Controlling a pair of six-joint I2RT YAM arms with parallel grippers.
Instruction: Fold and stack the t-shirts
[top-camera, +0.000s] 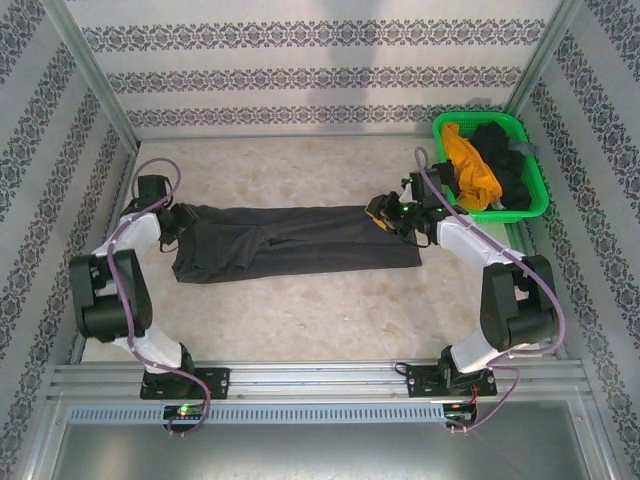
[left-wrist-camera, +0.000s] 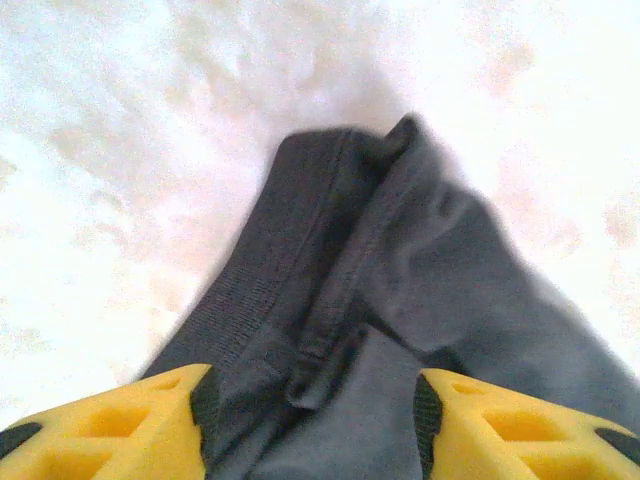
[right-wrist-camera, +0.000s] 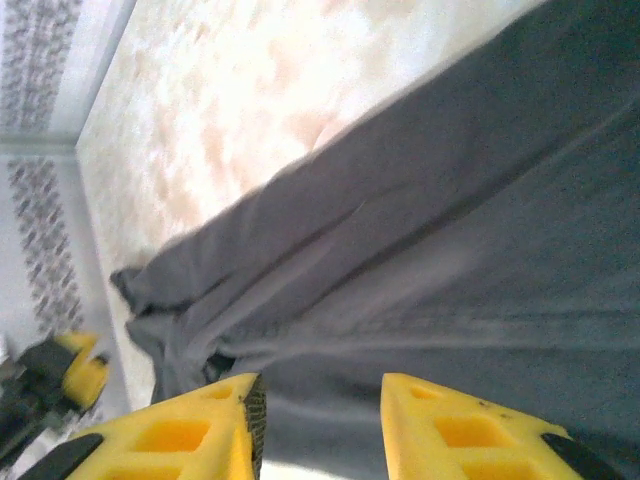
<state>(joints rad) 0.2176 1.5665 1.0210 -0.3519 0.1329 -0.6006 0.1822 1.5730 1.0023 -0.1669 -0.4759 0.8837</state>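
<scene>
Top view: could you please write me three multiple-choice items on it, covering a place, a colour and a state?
1. Where is the basket?
A. far right corner
B. near left corner
C. middle
2. What colour is the shirt spread on the table?
A. yellow
B. white
C. dark grey
3. How does that shirt lie?
A. balled up
B. in a long flat strip
C. hanging off the edge
Answers: 1 A, it sits where the far and right walls meet; 2 C, the cloth is charcoal; 3 B, it stretches flat, left to right.
</scene>
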